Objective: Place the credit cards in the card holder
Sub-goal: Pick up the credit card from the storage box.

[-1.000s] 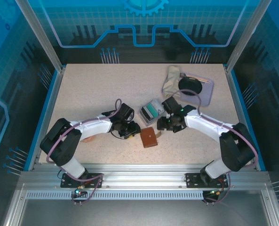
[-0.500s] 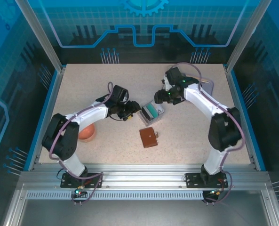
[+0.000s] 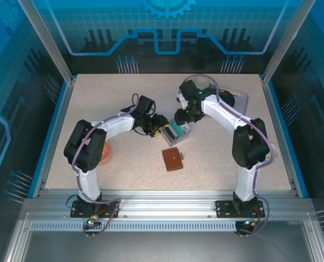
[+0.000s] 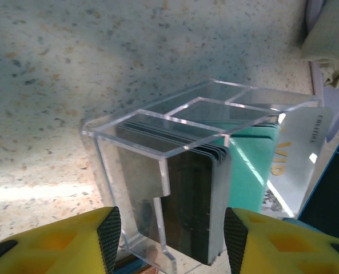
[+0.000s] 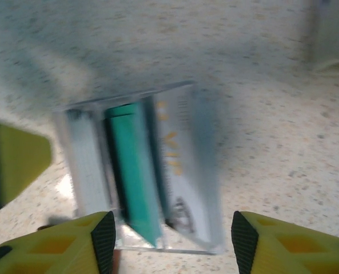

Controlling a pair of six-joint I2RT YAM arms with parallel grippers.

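Left end effector (jaws apart) nearer cards

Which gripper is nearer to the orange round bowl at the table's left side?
Left. The left gripper sits right of the orange round bowl, at the clear plastic card tray; the right gripper is at that tray's far side, farther off.

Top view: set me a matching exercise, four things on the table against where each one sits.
Things:
1 wallet
2 clear card box
3 orange bowl
4 grey tray

Places:
A far right, behind the right arm
B on the left, partly under the left arm
C mid-table, between the left gripper and the right gripper
D alone, nearer the front edge than the box

Pairs: 1-D, 2-C, 3-B, 4-A
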